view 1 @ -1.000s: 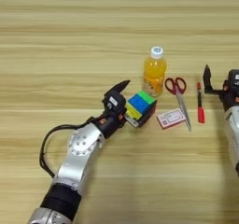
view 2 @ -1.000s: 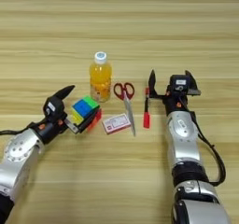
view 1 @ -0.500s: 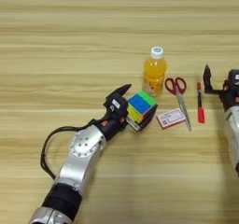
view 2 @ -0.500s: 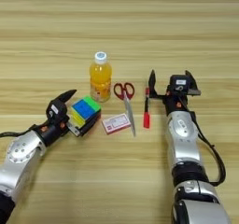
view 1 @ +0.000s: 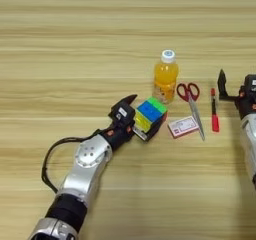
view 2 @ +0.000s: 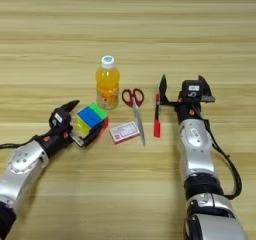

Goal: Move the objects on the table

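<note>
The left gripper (view 1: pixel 134 118) has its black fingers spread around the puzzle cube (view 1: pixel 150 117), one above its back edge, one low at its near side; the cube sits tilted on the table (view 1: pixel 75 44), showing blue, green and yellow squares, just left of the card packet (view 1: pixel 183 126) and below the orange juice bottle (view 1: pixel 165 77); the right gripper (view 2: pixel 182 88) hangs wide open beside the red pen (view 2: pixel 157 115), right of the scissors (view 2: pixel 135 109).

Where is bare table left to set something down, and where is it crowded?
Free: the table beyond the bottle, and the near strip between both arms. Crowded: cube at the left gripper, card packet, scissors, pen, right gripper.
</note>
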Robot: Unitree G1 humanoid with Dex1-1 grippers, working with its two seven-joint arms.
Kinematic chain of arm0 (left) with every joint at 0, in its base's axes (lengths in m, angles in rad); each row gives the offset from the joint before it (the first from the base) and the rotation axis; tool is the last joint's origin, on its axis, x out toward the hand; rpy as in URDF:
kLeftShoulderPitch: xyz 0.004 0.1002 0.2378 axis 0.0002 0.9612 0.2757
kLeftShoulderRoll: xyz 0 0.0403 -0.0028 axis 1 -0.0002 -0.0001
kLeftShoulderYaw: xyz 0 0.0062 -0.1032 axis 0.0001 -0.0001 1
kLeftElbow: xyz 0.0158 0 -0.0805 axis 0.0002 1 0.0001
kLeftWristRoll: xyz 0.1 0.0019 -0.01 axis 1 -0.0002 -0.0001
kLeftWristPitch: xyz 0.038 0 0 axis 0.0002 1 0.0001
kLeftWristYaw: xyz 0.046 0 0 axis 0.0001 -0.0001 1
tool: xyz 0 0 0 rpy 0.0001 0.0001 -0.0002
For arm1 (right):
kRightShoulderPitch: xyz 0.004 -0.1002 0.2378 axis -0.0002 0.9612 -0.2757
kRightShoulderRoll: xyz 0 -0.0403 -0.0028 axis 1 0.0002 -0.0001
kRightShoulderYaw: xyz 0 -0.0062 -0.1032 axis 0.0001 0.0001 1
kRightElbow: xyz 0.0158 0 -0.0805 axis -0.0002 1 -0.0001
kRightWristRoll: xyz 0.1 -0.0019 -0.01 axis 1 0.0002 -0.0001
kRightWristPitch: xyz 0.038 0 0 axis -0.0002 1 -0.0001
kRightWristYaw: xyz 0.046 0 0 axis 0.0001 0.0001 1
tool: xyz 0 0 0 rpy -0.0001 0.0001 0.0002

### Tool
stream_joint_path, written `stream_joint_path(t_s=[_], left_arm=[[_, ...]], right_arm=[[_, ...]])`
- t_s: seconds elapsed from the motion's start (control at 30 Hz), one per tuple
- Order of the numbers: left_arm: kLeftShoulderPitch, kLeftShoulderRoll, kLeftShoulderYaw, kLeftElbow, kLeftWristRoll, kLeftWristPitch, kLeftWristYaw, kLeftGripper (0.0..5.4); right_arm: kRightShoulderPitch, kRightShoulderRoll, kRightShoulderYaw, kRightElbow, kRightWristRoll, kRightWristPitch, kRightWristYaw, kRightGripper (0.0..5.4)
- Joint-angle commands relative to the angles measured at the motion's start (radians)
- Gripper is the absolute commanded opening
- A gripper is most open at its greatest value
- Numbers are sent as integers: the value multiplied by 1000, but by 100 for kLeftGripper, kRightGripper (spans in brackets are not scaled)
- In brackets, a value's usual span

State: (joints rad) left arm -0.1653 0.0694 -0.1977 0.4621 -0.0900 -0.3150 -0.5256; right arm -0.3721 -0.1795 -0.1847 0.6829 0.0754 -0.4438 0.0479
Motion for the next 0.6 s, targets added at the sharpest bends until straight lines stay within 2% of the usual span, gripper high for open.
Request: stream_joint_path(t_s=[0.03, 0.6], left_arm=[[-16, -1, 2, 21, 12, 17, 0, 540], [-35, -1, -1, 85, 23, 33, -6, 540]], right_arm=[[-10, 1, -1, -4, -1, 10, -8, 539], [-10, 2, -1, -3, -1, 9, -9, 539]])
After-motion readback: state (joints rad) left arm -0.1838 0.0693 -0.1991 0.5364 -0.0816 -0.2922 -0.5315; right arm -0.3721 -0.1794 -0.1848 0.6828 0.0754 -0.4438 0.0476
